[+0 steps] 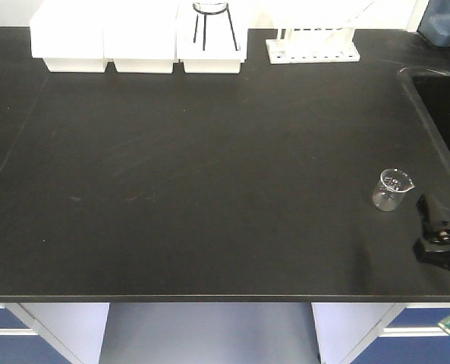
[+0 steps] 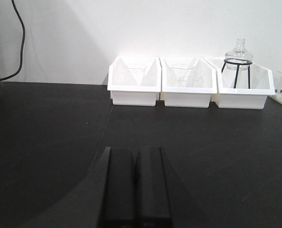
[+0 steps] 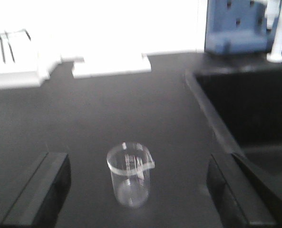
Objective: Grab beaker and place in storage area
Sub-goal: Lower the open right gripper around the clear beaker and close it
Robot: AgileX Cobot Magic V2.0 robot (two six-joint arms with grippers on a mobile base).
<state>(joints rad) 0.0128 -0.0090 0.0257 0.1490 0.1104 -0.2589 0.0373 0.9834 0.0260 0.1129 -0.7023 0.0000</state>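
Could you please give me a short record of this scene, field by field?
Beaker: upright, looks empty, on the black benchtop near the sink
Right claw: open, short of the beaker, touching it with neither finger
Left claw: shut, holding nothing, facing the white bins
Back of bench: three bins, a glass vessel on a wire stand in the rightmost, test-tube rack beside

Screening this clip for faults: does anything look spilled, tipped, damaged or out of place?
Nothing stands out. The beaker stands upright and intact on the black benchtop near the sink, with no spill visible.
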